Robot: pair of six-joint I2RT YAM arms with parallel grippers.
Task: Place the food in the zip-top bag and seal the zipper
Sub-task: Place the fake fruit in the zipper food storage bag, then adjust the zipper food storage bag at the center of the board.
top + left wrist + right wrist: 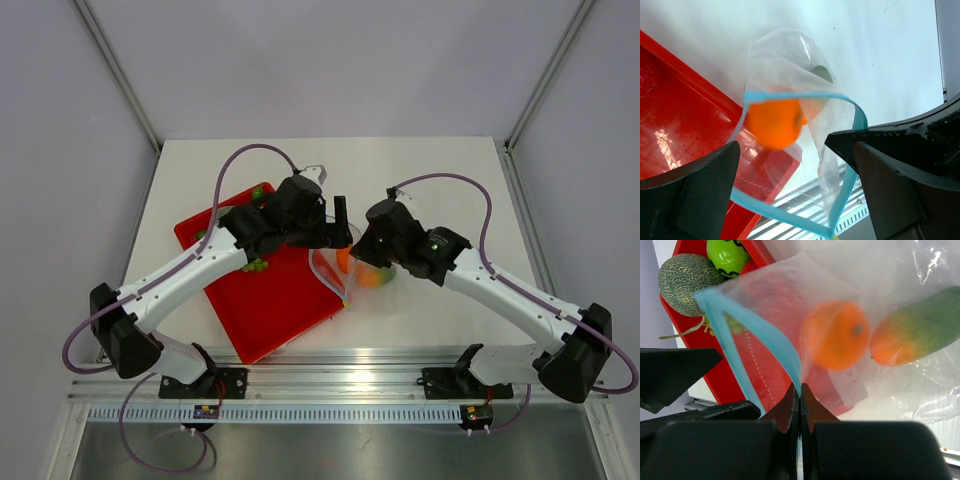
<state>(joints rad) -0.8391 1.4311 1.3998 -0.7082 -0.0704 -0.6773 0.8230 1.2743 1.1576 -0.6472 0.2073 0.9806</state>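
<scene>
Top view, lower centre: flat red tray (270, 310) lies angled on the white worktop (440, 170), w/ a green grape bunch (257, 265) on its upper part, beside the L arm. Just right of the tray, mid-frame, the zip-top bag (330, 272) stands mouth-open btwn the two claws. R claw (800, 399) is pinched tight on the light blue zipper (727, 335) at the mouth edge, tips fully together in the R wrist view. L claw (782, 145) is spread wide at the mouth, gripping nothing; the zipper loops across btwn its fingers (695, 200). Orange (774, 122) shows blurred inside the mouth. Thru the clear plastic in the R wrist view it sits centre-frame, w/ the orange-green mango (912, 332) just beside it at right. Farther back, upper left of that frame, netted melon (685, 282) and a bright green round fruit (729, 255) rest on the tray, outside the bag.
</scene>
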